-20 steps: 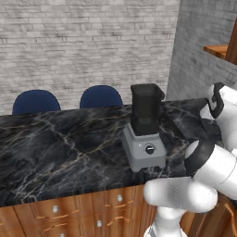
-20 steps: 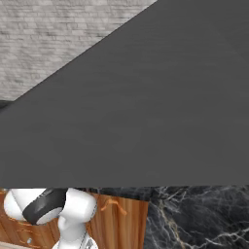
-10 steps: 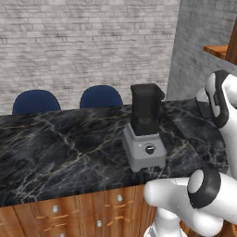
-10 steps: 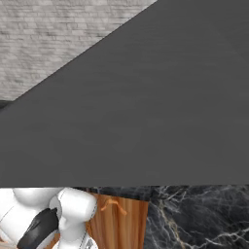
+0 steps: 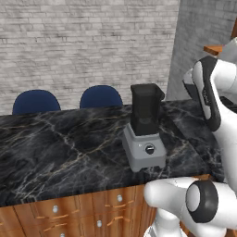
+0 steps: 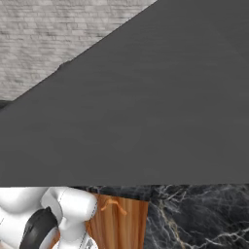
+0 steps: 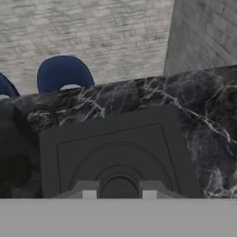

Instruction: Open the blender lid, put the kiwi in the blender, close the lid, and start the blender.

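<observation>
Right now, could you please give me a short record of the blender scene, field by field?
Blender: upright on the black marble counter, round knob on the front of its grey base.
Blender lid: black square cap, seen close up in the hand view, above the counter.
End effector: shut on the blender lid, with the lid's raised centre between its tips.
Behind the counter: two blue chairs and a brick wall.
</observation>
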